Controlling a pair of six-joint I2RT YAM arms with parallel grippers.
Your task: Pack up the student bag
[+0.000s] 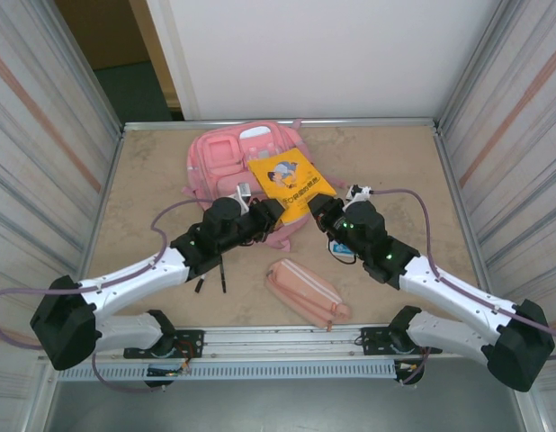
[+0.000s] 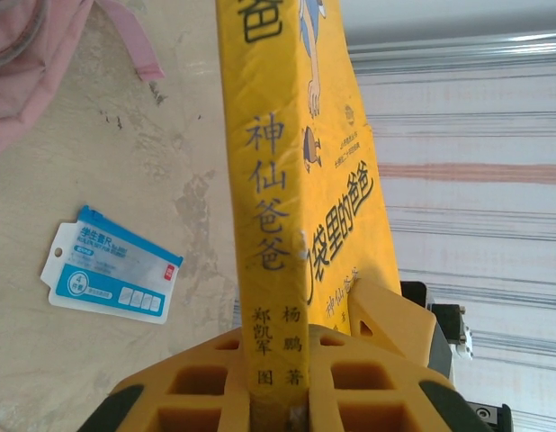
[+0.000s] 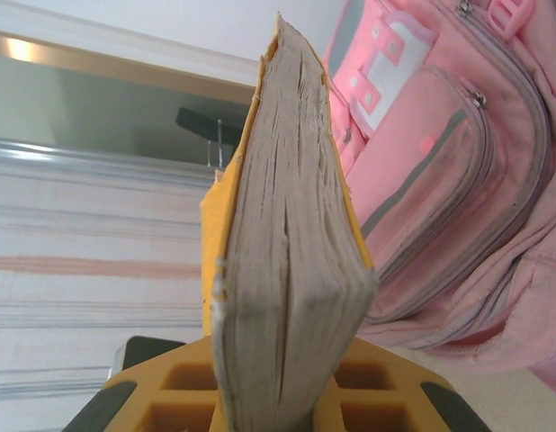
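As left gripper point(image 2: 276, 396) and right gripper point(image 3: 273, 396) clamp the thick yellow paperback point(image 1: 289, 184), move both together toward the pink fabric backpack point(image 1: 226, 157).

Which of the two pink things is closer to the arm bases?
The small oblong pencil case, lying toward the near side; the big backpack sits at the far side.

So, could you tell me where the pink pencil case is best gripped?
Probably across its narrow middle, from straight above. The pencil case lies flat on the table, oblong and slanted in the top view, so jaws turned across its long axis would span the short width.
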